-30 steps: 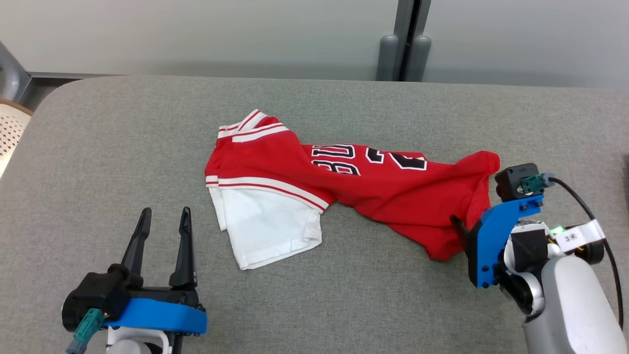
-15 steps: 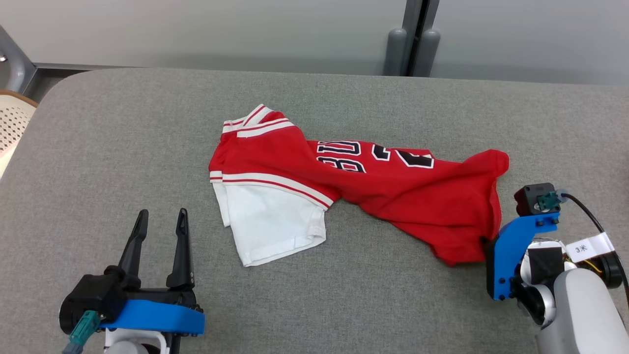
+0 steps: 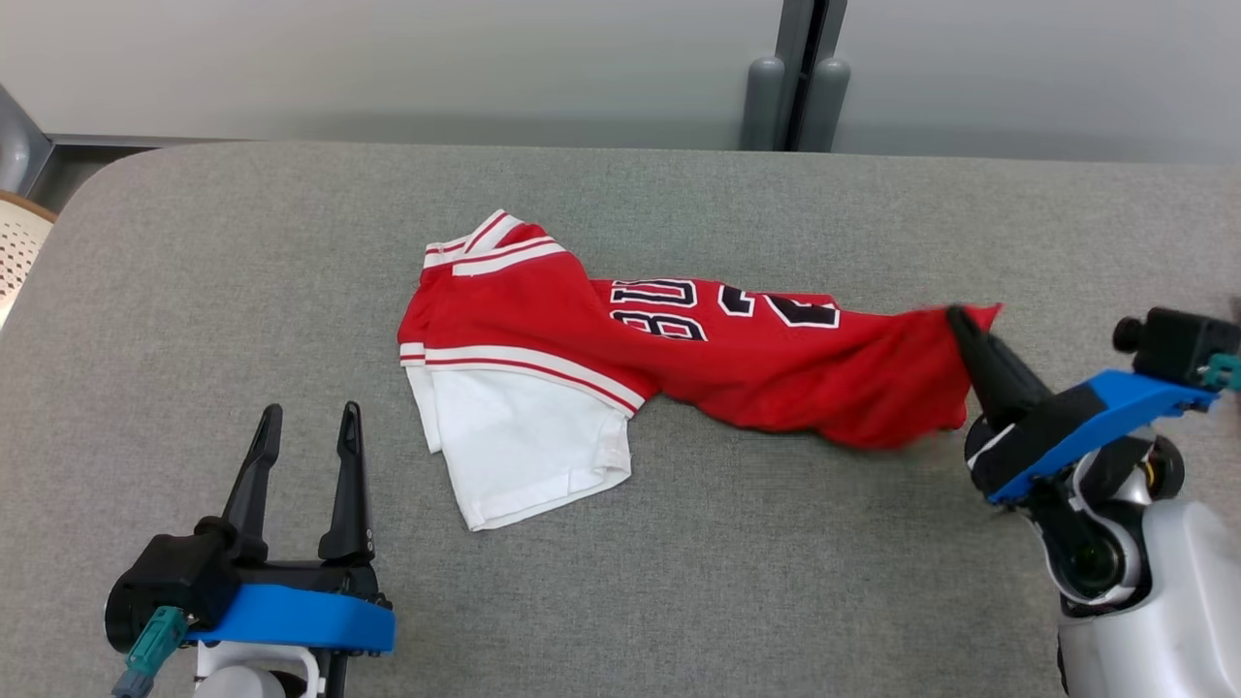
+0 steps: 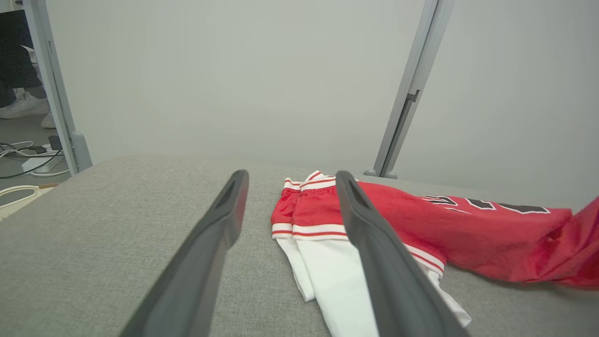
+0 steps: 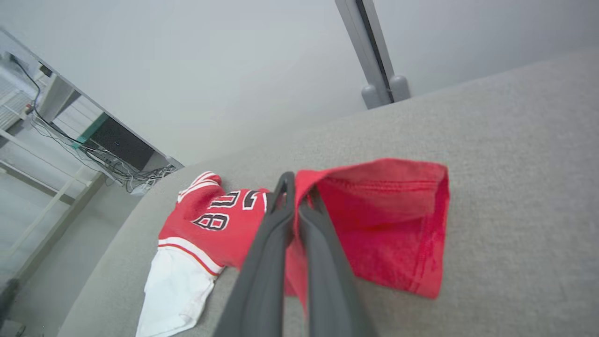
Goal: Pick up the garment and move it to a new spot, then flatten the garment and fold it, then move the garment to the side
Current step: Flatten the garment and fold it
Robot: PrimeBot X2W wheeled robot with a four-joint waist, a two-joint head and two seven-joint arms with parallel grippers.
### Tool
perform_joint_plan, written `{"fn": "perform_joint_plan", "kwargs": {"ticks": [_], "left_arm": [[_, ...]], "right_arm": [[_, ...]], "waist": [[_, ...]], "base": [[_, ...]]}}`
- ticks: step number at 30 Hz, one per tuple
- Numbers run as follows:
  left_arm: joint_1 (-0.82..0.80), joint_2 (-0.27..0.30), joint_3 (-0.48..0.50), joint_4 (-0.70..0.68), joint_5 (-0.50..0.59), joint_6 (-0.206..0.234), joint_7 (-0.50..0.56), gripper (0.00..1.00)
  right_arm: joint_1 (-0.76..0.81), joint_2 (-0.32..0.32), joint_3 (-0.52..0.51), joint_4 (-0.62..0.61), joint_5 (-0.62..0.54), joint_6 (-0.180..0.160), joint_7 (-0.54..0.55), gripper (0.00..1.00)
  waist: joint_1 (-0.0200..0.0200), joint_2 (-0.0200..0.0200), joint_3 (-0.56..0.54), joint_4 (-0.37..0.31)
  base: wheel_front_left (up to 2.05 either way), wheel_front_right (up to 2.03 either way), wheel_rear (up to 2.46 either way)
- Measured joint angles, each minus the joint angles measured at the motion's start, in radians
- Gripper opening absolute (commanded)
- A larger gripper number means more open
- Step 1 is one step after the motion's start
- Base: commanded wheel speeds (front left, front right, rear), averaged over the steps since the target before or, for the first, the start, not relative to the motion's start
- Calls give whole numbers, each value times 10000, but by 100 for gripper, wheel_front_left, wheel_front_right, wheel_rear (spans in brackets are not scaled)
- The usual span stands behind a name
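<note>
Garment [image 3: 737,373] corner in right gripper [image 3: 957,314]; left gripper [image 3: 310,413] agape

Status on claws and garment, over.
Right claw shut on corner of red-and-white jersey. Left claw open, apart. Rest crumpled on grey fabric tabletop.

Grey padded worktop [image 3: 737,572] carries one garment [image 3: 756,373], red with white-striped trim, black lettering and a white section, lying rumpled across the centre. Right gripper [image 3: 960,318], near the right edge, has its fingers pressed together on the garment's right corner; the cloth there is blurred. Left gripper [image 3: 308,417], by the near left corner, stands with fingers parted, empty, well apart from the garment.
</note>
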Motion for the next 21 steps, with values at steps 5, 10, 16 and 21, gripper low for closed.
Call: {"fn": "perform_joint_plan", "kwargs": {"ticks": [5, 10, 16, 21], "left_arm": [[26, 19, 38, -27, 4, 0, 0, 100], [73, 10, 48, -69, 8, 0, 0, 100], [103, -13, 90, -90, 13, 0, 0, 100], [105, -10, 113, -69, 17, 0, 0, 100]], "right_arm": [[284, -2, -71, -1569, 807, 0, -265, 0], [1398, -2, -771, -2499, 554, 0, 345, 0], [2549, -6, -1223, -2688, -2061, 0, 1011, 2], [3016, -236, -1425, -2272, -4046, 0, 454, 100]], "waist": [[0, 0, -123, -67], [0, 0, -185, -92], [0, 0, -151, -157], [2, 0, -191, -227]], "base": [[0, 0, 0], [0, 0, 0], [0, 0, 0], [0, 0, 0]]}}
